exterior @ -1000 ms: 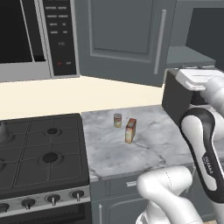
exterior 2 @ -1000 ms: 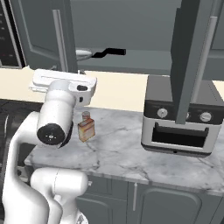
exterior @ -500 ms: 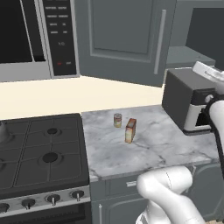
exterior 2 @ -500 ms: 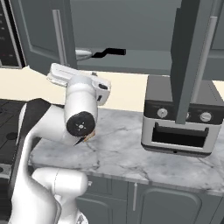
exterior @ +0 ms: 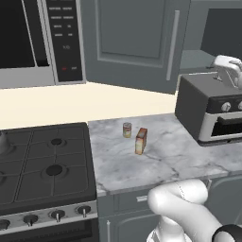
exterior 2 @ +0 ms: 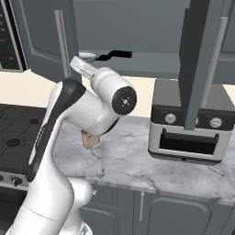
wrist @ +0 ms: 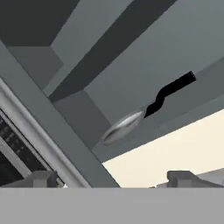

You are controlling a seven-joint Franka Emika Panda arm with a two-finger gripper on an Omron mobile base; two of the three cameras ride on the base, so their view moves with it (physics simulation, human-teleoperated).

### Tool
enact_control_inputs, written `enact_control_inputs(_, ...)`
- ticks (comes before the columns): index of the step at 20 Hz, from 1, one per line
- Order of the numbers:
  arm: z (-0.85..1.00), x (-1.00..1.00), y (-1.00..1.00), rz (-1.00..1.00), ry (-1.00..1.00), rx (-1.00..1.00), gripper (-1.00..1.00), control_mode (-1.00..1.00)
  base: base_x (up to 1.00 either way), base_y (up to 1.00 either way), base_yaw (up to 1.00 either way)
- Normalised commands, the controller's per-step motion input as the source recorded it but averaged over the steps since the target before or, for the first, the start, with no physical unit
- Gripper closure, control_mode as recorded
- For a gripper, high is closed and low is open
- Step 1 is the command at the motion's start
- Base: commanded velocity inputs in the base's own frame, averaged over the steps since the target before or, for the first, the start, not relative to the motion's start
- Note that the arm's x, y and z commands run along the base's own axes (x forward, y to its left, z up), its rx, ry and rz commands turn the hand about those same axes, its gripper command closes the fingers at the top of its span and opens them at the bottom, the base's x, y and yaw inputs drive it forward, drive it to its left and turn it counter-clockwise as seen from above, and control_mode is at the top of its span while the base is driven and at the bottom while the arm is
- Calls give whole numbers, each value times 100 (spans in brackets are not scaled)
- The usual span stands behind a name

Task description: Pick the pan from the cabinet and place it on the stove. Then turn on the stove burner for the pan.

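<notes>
The pan (wrist: 124,127) lies on the grey shelf inside the open cabinet (exterior 2: 151,62), steel bowl to the left and black handle (wrist: 173,92) pointing up and right in the hand view. From the right base its handle (exterior 2: 115,55) shows just right of my white hand (exterior 2: 84,67), which is raised to shelf height in front of the pan. My gripper (wrist: 113,179) is open, its fingertips (wrist: 40,178) wide apart, short of the pan and holding nothing. The stove (exterior: 47,165) sits low on the left with its larger burner (exterior: 54,170) bare.
Both cabinet doors (exterior: 137,42) (exterior 2: 202,59) stand open beside my hand. A toaster oven (exterior 2: 188,133) sits under the right door. A small can (exterior: 126,130) and a box (exterior: 141,141) stand on the marble counter (exterior: 156,160). A microwave (exterior: 33,38) hangs above the stove.
My arm has swung up and toward the cabinet, raising the hand from counter height to the shelf's level. The jaws stayed open. The pan has not moved.
</notes>
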Motion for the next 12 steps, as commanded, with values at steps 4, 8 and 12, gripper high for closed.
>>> enact_control_inputs(4, -6, 49, 0, 11, 24, 8, -100, -100, 0, 0, 0)
enact_control_inputs(8, -3, 59, 0, 10, 22, 8, -100, -100, 0, 0, 0)
enact_control_inputs(12, -5, 55, 0, 9, 16, 11, -100, -100, 0, 0, 0)
